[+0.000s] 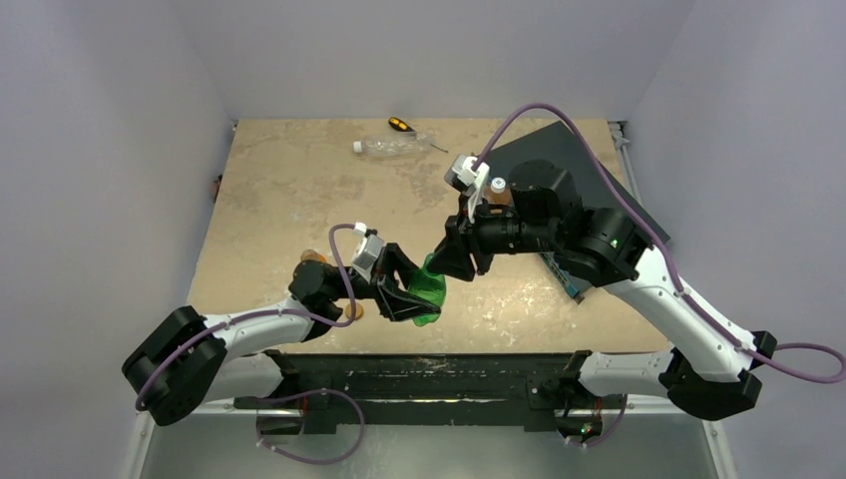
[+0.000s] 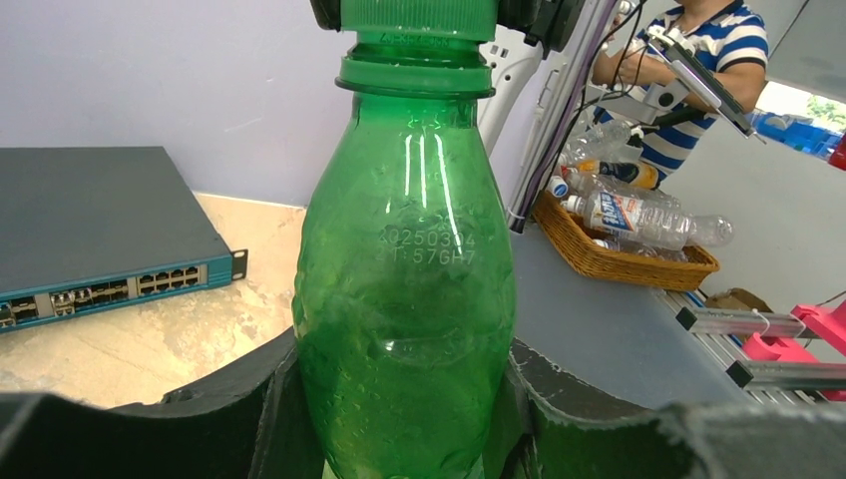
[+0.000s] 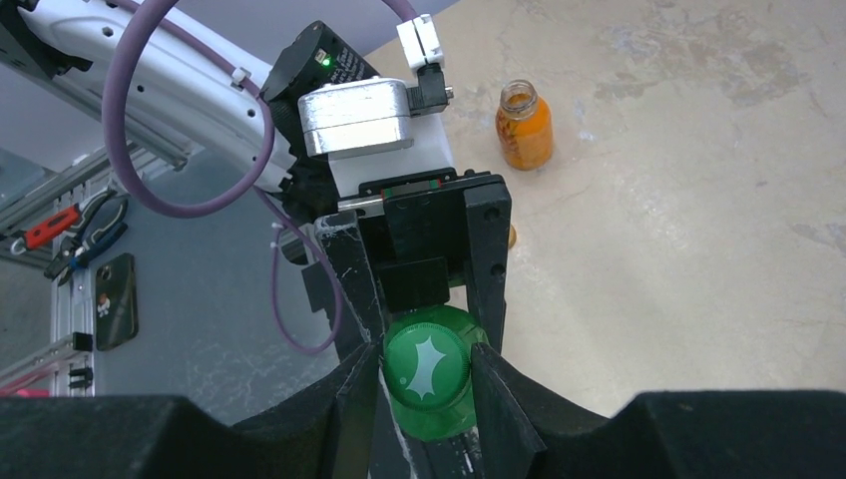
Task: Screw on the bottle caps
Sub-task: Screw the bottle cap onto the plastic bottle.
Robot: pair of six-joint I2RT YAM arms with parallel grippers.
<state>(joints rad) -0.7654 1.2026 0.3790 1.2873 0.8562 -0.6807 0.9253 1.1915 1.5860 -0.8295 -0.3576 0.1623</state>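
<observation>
one capping step is in hand: left gripper clenches the green plastic bottle above the bench; right gripper straddles the dark green screw cap on its neck, whether gripping i cannot tell. next: pinch, then twist.

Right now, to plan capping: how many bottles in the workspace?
3 clearly: green bottle in left end effector, clear bottle lying at far edge, amber bottle by left arm. White-topped item by the right wrist may be a fourth.

In the left wrist view the bottom of the green bottle is cut off, and so is the top of its green cap. From above, the right gripper hides the cap
</observation>
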